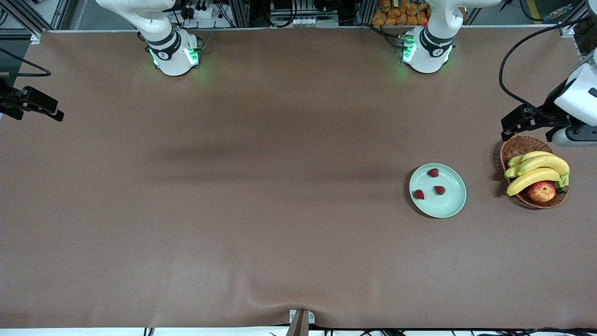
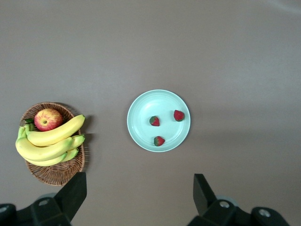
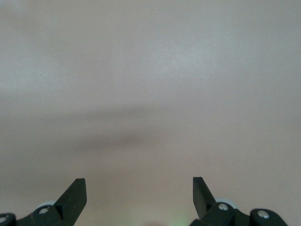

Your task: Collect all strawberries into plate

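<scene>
A: State the condition of the strawberries [image 1: 433, 173].

B: Three small red berries with dark green caps, apart from one another, lie on the pale mint plate [image 1: 451, 205], near the wicker basket [image 1: 515, 148] toward the left arm's end.

A: Grippers?

B: Left gripper [image 2: 139, 190]: spread, empty, high over plate and basket. Right gripper [image 3: 139, 188]: spread, empty; its wrist view shows only bare table [image 3: 150, 84], while the front view shows it at the table's edge.

A brown cloth [image 1: 261, 186] covered the whole table, lying smooth except for a small pucker at its edge nearest the front camera. Above the cloth's upper edge stood metal frame rails [image 1: 242, 14], cables and equipment. Soft shadows banded the cloth.
</scene>
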